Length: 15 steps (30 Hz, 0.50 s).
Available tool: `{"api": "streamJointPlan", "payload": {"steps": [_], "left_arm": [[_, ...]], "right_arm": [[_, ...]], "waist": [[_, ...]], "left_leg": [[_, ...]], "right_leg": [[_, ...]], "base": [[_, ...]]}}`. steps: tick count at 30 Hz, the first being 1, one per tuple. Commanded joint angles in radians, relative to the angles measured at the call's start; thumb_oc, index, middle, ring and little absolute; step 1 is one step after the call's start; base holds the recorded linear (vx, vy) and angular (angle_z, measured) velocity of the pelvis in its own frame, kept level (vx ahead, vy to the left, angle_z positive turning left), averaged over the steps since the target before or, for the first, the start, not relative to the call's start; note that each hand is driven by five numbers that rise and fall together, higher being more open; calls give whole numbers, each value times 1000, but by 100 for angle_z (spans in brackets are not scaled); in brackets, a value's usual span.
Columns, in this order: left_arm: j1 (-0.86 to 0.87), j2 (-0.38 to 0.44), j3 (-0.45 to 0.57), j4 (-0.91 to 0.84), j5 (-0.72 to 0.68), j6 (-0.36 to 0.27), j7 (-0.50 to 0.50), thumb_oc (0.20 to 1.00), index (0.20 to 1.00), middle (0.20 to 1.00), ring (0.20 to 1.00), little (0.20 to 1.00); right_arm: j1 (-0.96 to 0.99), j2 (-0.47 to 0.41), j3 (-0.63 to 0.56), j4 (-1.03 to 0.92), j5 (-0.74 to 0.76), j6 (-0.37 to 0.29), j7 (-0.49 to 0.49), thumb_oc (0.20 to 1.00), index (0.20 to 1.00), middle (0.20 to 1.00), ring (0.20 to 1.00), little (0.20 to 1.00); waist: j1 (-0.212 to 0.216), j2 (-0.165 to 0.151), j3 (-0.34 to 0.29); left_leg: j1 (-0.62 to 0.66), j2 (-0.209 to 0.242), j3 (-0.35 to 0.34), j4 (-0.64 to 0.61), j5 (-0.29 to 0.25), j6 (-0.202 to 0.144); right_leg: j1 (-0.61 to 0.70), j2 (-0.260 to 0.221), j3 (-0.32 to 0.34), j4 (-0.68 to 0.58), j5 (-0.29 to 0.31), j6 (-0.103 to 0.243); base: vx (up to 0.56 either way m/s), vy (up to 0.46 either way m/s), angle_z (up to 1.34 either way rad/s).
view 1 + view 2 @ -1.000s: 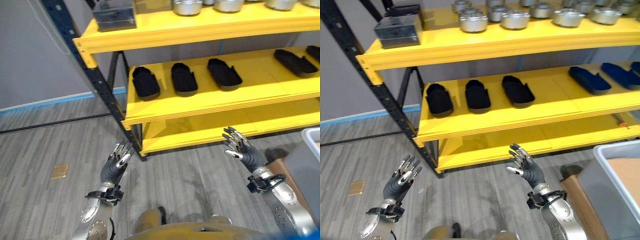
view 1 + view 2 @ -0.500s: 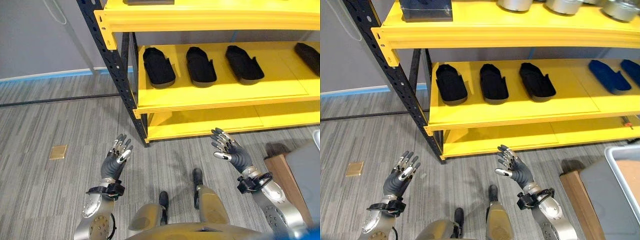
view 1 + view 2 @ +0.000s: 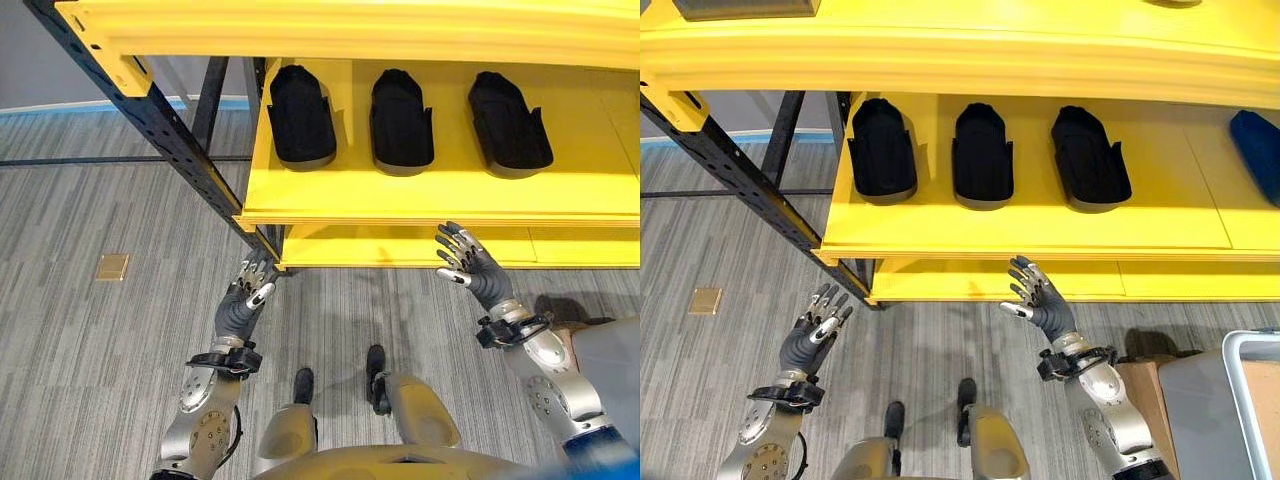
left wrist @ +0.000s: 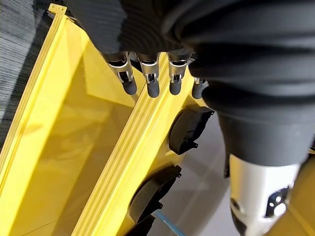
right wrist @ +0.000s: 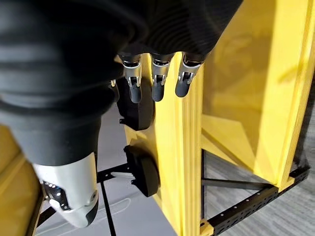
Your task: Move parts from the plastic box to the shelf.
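Three black parts [image 3: 402, 120] lie side by side on the middle level of the yellow shelf [image 3: 450, 195], and a blue part [image 3: 1258, 140] lies further right. The grey plastic box [image 3: 1250, 337] stands at the lower right. My left hand [image 3: 245, 305] is raised over the floor below the shelf's left corner, fingers [image 4: 150, 83] straight and empty. My right hand [image 3: 470, 265] hovers just before the front edge of the middle level, fingers [image 5: 157, 86] straight, holding nothing. The black parts [image 4: 189, 130] show past the left fingers.
A black perforated upright [image 3: 170, 140] carries the shelf's left side. The top yellow beam [image 3: 400, 30] overhangs the middle level, and a lower level [image 3: 400, 245] sits beneath it. A small brass plate [image 3: 112, 267] is set in the grey floor.
The whole picture has shifted: the camera has come closer to the shelf and looks down more steeply. Both hands stay raised and open, the right one now nearer the shelf's edge.
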Motion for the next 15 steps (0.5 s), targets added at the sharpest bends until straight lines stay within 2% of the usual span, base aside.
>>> {"api": "streamJointPlan", "payload": {"steps": [1,3,4,5,7,9,10,11,15], "left_arm": [[19,13,10,-93,-13,-57,-8,1000,1000,1000,1000,1000],[5,13,2,-93,-24,-58,-10,1000,1000,1000,1000,1000],[-7,16,-8,-101,-19,-56,-10,1000,1000,1000,1000,1000],[-8,16,-8,-101,-19,-56,-10,1000,1000,1000,1000,1000],[-21,22,-22,-109,-15,-56,-9,1000,1000,1000,1000,1000],[-38,30,-29,-105,-14,-61,-2,1000,1000,1000,1000,1000],[-45,39,-31,-101,-9,-68,4,1000,1000,1000,1000,1000],[-40,45,-33,-104,-21,-65,-1,1000,1000,1000,1000,1000],[-75,59,-40,-95,-4,-79,7,1000,1000,1000,1000,1000]], "right_arm": [[16,-19,-26,-45,18,-77,-5,1000,1000,1000,1000,1000],[11,-30,-30,-42,12,-83,-7,1000,1000,1000,1000,1000],[14,-25,-36,-38,15,-92,-19,1000,1000,1000,1000,1000],[13,-25,-36,-38,15,-93,-19,1000,1000,1000,1000,1000],[5,-25,-39,-31,10,-99,-36,1000,1000,1000,1000,1000],[-6,-20,-38,-24,0,-111,-54,1000,1000,1000,1000,1000],[-6,-21,-39,-24,-1,-117,-60,1000,1000,1000,1000,1000],[-2,-7,-37,-29,-4,-109,-59,1000,1000,1000,1000,1000],[-24,12,-23,-28,-9,-113,-56,1000,1000,1000,1000,1000]], "waist": [[0,9,-35],[15,-3,-17],[22,-8,-2],[20,-9,-1],[24,-6,8],[27,5,19],[30,8,23],[20,14,23],[12,7,33]], "left_leg": [[56,114,44,82,28,-48],[-37,82,14,223,83,-54],[-96,57,31,245,87,-43],[-97,56,30,246,86,-43],[-135,65,52,158,78,-37],[-179,103,64,79,150,-45],[-188,110,68,64,169,-46],[-162,112,88,69,136,-40],[-168,76,126,99,106,-28]], "right_leg": [[-45,-85,49,-7,56,130],[-17,-79,47,-49,60,111],[15,-86,31,-82,53,106],[16,-87,30,-83,53,106],[33,-100,21,-97,51,114],[41,-106,24,-93,53,123],[40,-110,28,-83,53,130],[31,-120,39,-58,52,146],[25,-155,68,-69,88,174]], "base": [[25,-96,4],[-34,-120,12],[-46,-81,29],[-12,-16,41],[17,84,43],[42,160,48],[69,277,33],[56,213,7],[0,225,-30]]}}
